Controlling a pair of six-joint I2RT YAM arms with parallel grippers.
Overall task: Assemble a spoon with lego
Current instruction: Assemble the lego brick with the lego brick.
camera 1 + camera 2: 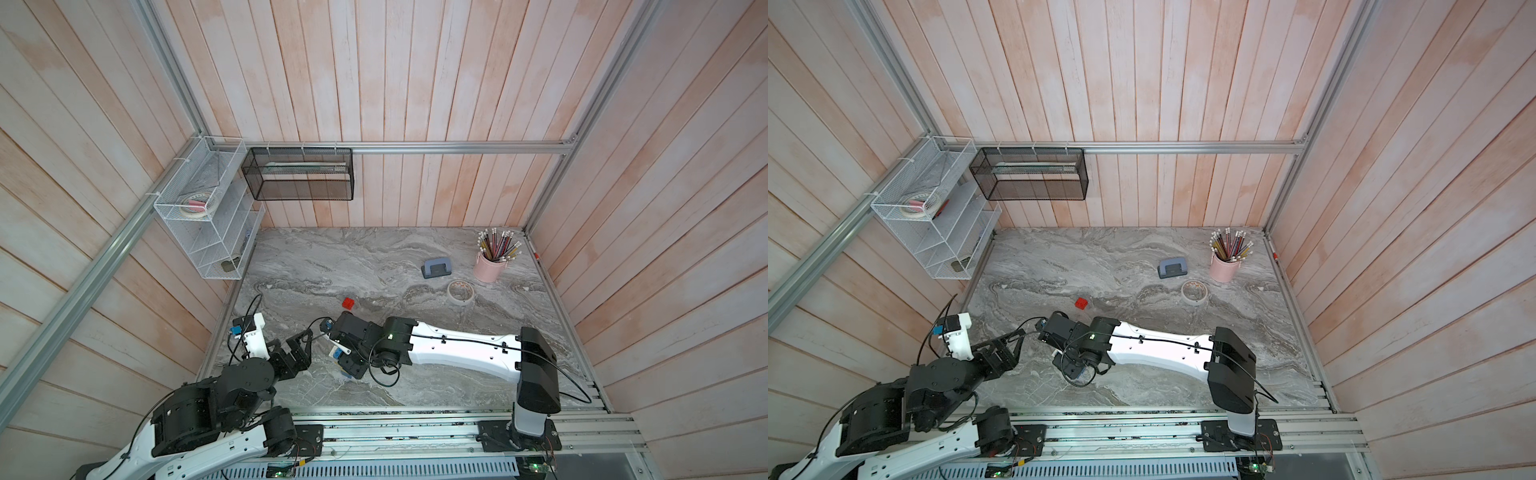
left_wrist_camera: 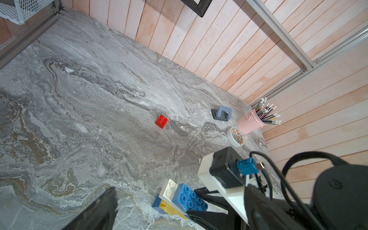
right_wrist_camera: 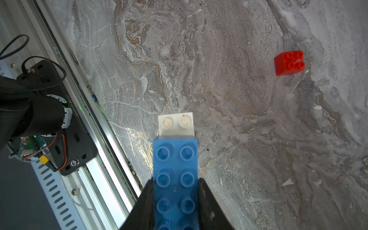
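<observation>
Spoon [image 3: 175,159] pinched by right end effector [image 3: 176,183], left end effector [image 1: 302,343] spread, above marble tabletop [image 1: 374,257].

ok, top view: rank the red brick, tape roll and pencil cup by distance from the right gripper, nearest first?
1. red brick, just beyond the right gripper.
2. tape roll, mid-table, to the right.
3. pencil cup, far right corner.

The stack of joined blue, white and yellow plastic bricks [image 3: 175,157] sits in your right end effector [image 3: 175,181] at the front left of the marbled grey counter [image 1: 374,257], not touching it. Behind it lies the red plastic brick [image 1: 349,303]. Farther back and right sits the grey-blue hole punch [image 1: 437,269], with the white tape roll [image 1: 460,291] before it and the pink pencil cup [image 1: 490,268] right of it.
</observation>
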